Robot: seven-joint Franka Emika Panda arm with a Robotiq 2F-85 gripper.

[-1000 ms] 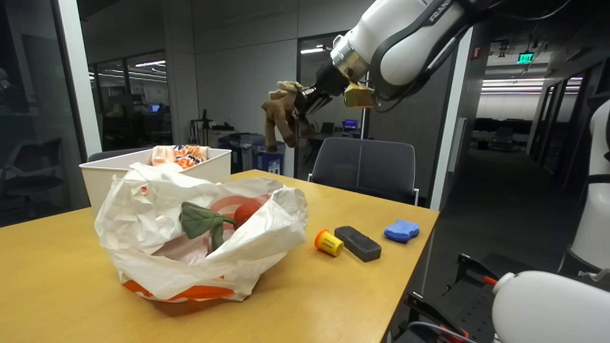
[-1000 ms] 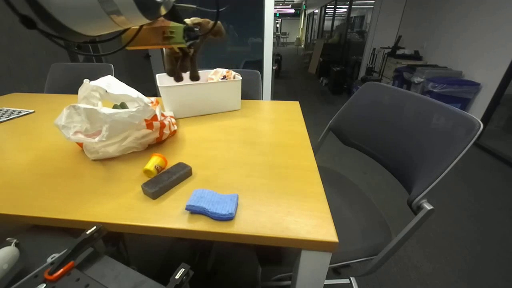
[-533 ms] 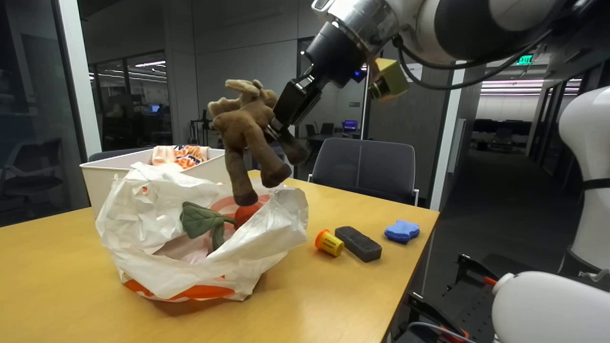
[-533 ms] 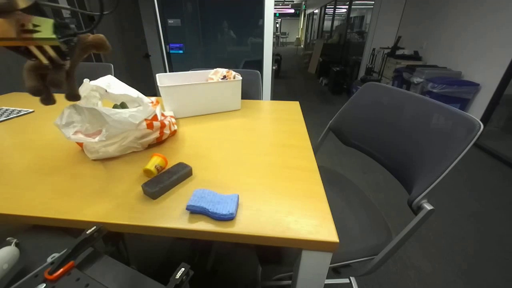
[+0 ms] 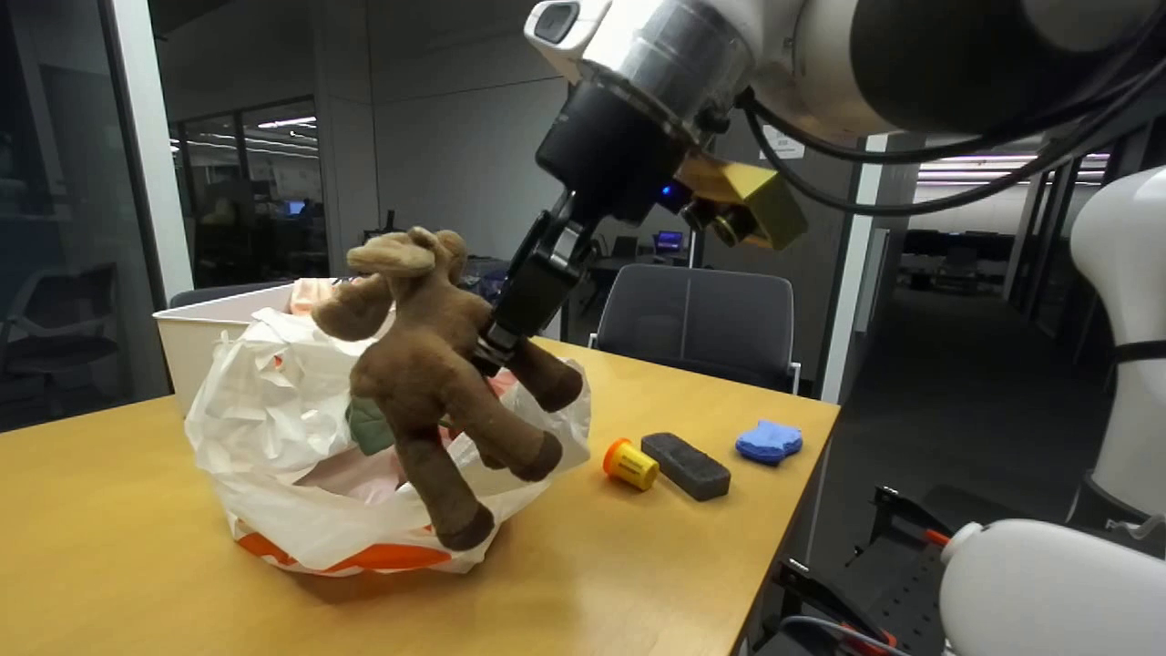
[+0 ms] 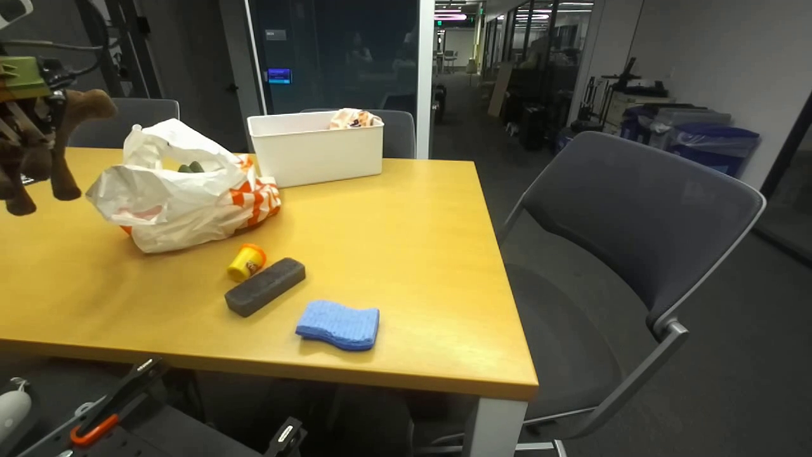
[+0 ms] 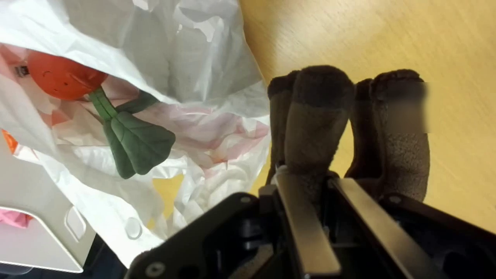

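My gripper (image 5: 493,350) is shut on a brown plush moose toy (image 5: 419,351), pinching it by the body. The toy is in the air, legs hanging down. In an exterior view it hides part of a white plastic bag (image 5: 260,415); in another exterior view the toy (image 6: 79,120) is cut by the left edge. In the wrist view the fingers (image 7: 306,178) close around the toy's brown fabric, and its dark-tipped legs (image 7: 319,112) point away over the table. The open bag (image 7: 201,58) lies beside it, with a red plush with green leaves (image 7: 64,75) inside.
A white bin (image 6: 317,155) with an orange-printed cloth (image 6: 352,119) stands behind the bag. A yellow tub with an orange lid (image 5: 630,465), a dark grey block (image 5: 685,466) and a blue sponge (image 5: 770,441) lie on the wooden table (image 6: 393,254). Chairs (image 5: 697,323) stand around it.
My gripper has carried the moose from beside the white bin to beside the bag and lowered it, staying shut on it. The bag and table items look unmoved.
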